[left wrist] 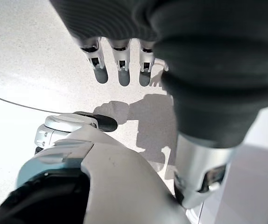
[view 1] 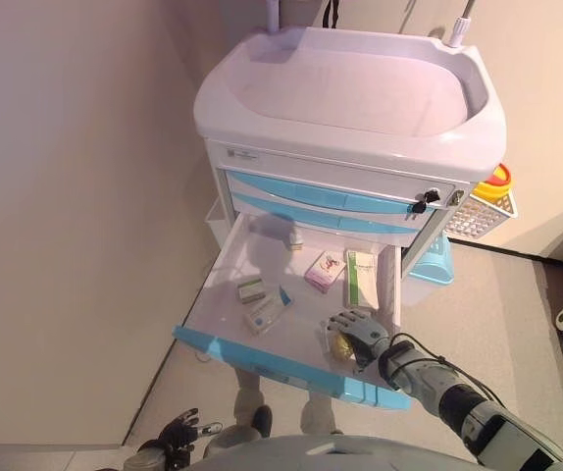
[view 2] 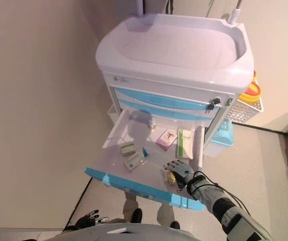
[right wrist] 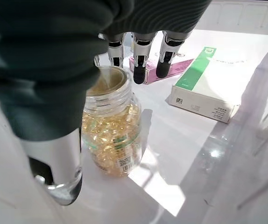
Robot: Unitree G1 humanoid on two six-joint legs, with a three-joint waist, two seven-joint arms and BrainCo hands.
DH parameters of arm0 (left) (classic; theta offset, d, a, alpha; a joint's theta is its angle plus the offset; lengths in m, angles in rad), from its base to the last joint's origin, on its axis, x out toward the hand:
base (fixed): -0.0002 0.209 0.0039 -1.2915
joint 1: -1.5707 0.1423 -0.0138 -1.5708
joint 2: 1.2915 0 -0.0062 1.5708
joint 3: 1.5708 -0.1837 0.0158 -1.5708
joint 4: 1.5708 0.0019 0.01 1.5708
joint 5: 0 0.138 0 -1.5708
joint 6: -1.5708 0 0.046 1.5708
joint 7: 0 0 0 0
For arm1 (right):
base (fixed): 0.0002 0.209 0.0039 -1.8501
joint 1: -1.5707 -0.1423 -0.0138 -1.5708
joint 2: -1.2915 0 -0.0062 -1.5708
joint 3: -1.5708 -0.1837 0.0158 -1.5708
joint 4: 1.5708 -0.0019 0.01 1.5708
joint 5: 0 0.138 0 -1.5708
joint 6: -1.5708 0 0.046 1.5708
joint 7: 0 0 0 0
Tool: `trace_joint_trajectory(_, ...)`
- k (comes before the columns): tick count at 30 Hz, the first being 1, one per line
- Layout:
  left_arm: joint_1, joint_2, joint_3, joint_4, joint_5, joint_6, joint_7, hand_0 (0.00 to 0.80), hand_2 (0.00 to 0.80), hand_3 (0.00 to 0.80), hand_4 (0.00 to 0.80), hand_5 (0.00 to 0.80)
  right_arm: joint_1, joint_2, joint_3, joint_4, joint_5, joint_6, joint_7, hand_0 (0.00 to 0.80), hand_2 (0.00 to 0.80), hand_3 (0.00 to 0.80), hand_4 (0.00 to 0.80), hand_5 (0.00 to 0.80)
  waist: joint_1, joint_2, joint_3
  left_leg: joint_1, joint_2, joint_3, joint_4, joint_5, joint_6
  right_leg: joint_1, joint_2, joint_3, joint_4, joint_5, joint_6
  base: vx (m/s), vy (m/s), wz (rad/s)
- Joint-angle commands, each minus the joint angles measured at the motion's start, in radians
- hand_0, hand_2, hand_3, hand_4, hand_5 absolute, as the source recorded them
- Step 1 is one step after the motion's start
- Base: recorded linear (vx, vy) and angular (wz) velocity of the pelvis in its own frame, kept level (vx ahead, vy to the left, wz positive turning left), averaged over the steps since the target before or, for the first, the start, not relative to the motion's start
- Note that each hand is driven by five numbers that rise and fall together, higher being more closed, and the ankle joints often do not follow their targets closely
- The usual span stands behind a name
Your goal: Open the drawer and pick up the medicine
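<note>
The cart's lowest drawer [view 1: 262,358], white with a pale blue front, stands pulled out. Inside it lie a pink box [view 1: 325,270], a green and white box [view 1: 362,280], two small boxes [view 1: 252,289] [view 1: 267,314], and a clear jar of yellow capsules [right wrist: 113,126] near the front right corner. My right hand [view 1: 360,332] hovers over the jar, fingers straight above its mouth and thumb [right wrist: 57,163] down beside its wall, not closed on it. My left hand [view 1: 174,432] hangs low by the floor with relaxed fingers [left wrist: 120,74], holding nothing.
The white cart has a deep top tray [view 1: 350,88] and two shut blue drawers with a key lock [view 1: 424,201]. A white basket with a yellow container [view 1: 487,201] hangs on its right side above a blue bin [view 1: 438,265]. A wall runs along the left.
</note>
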Motion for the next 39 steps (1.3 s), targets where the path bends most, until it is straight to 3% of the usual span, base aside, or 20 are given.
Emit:
trace_joint_trajectory(1,-0.044,-0.001,-0.046,0.036,0.047,-0.027,0.002,0.0,0.0,0.0,0.0,0.0,-0.045,0.015,0.032,-0.015,-0.01,0.021,-0.033,0.0,0.0,0.0,0.0,0.0,0.025,-0.033,0.006,0.025,-0.041,0.028,0.018,-0.097,0.028,-0.034,-0.03,0.013,0.087,-0.023,0.021,0.0,0.0,0.0)
trace_joint_trajectory(24,-0.043,-0.009,-0.057,0.036,0.037,-0.028,0.003,0.0,0.0,0.0,0.0,0.0,-0.047,0.027,0.019,0.004,-0.014,0.063,-0.09,0.0,0.0,0.0,0.0,0.0,0.023,-0.028,0.009,0.029,-0.042,0.027,0.016,-0.099,0.03,-0.032,-0.029,0.014,0.086,-0.023,0.02,0.0,0.0,0.0)
trace_joint_trajectory(25,-0.043,-0.009,-0.058,0.035,0.038,-0.026,0.003,0.0,0.0,0.0,0.0,0.0,-0.048,0.027,0.02,0.003,-0.012,0.064,-0.088,0.104,0.104,0.104,0.104,0.104,0.023,-0.028,0.009,0.03,-0.042,0.027,0.016,-0.099,0.03,-0.032,-0.029,0.013,0.086,-0.023,0.02,0.0,0.0,0.0)
trace_joint_trajectory(26,-0.043,-0.009,-0.059,0.034,0.037,-0.026,0.004,0.0,0.0,0.0,0.0,0.0,-0.048,0.029,0.021,0.004,-0.013,0.064,-0.088,0.486,0.486,0.486,0.486,0.486,0.024,-0.027,0.008,0.03,-0.042,0.026,0.016,-0.099,0.03,-0.032,-0.029,0.013,0.086,-0.023,0.02,0.0,0.0,0.0)
trace_joint_trajectory(27,-0.043,-0.009,-0.059,0.033,0.037,-0.025,0.004,0.0,0.0,0.0,0.0,0.0,-0.046,0.03,0.021,0.006,-0.016,0.063,-0.092,0.69,0.69,0.69,0.69,0.69,0.024,-0.027,0.008,0.03,-0.042,0.026,0.016,-0.099,0.031,-0.032,-0.029,0.013,0.086,-0.023,0.02,0.0,0.0,0.0)
trace_joint_trajectory(28,-0.042,-0.008,-0.06,0.033,0.037,-0.026,0.003,0.0,0.0,0.0,0.0,0.0,-0.046,0.03,0.021,0.008,-0.017,0.062,-0.094,0.8,0.8,0.8,0.8,0.8,0.024,-0.027,0.008,0.03,-0.042,0.026,0.016,-0.099,0.031,-0.032,-0.029,0.013,0.086,-0.023,0.02,0.0,0.0,0.0)
trace_joint_trajectory(39,-0.041,-0.009,-0.06,0.03,0.034,-0.022,0.003,0.0,0.0,0.0,0.0,0.0,-0.041,0.028,0.025,-0.001,-0.029,0.057,-0.089,0.8,0.8,0.8,0.8,0.8,0.024,-0.028,0.01,0.031,-0.043,0.024,0.015,-0.098,0.031,-0.032,-0.029,0.013,0.086,-0.023,0.019,0.0,0.0,0.0)
